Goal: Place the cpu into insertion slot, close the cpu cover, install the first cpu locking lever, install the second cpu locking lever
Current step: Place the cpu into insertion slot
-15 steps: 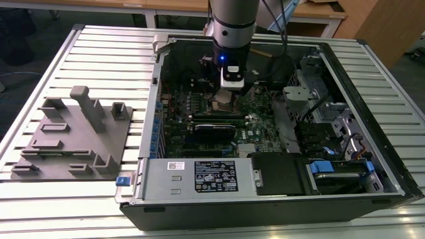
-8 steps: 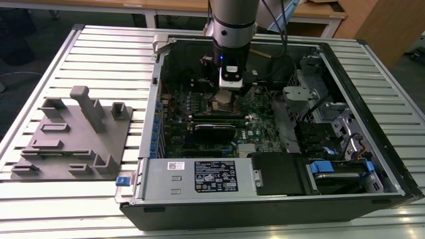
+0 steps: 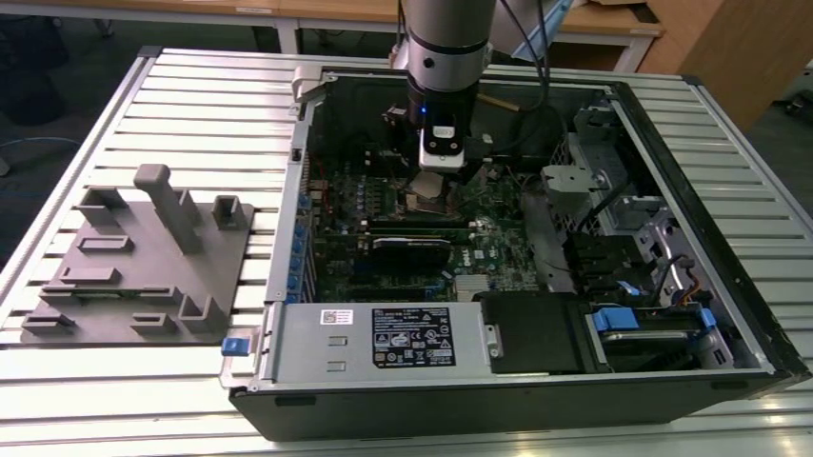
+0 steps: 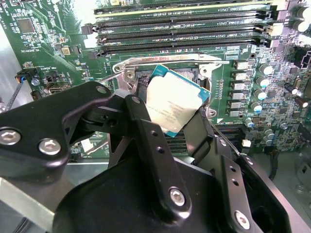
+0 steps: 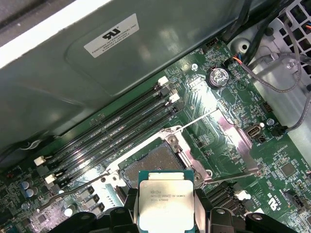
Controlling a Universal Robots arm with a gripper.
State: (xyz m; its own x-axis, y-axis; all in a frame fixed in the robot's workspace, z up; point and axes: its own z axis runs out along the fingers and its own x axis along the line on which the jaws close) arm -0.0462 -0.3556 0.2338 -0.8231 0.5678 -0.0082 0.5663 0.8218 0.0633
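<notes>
**Cpu gripped in the jaws, just at the uncovered insertion slot**

In both wrist views the black jaws are closed on the cpu [image 5: 165, 199] [image 4: 177, 99]. One jaw presses on each of two opposite edges, and the pale metal top of the chip faces the cameras. The chip is held over the near edge of the insertion slot [image 5: 154, 164] and does not lie in it; how high above it, I cannot tell. The dark centre of the slot is uncovered inside its silver rim. A thin metal lever [image 5: 200, 118] runs away from one corner of this rim.

Behind the slot, long black memory slots [image 5: 112, 138] lie side by side on the green circuit board [image 5: 286, 170].

In the exterior view the arm [image 3: 445, 48] comes down from above into the open computer case [image 3: 508, 405]. A long black card [image 3: 409, 252] lies on the board between the chip and the front wall of the case. The case lies on its side on a slatted metal counter [image 3: 190, 95]. On the exterior view's left, a grey fixture plate [image 3: 140, 257] with upright blocks rests on the counter, just beside the case.
</notes>
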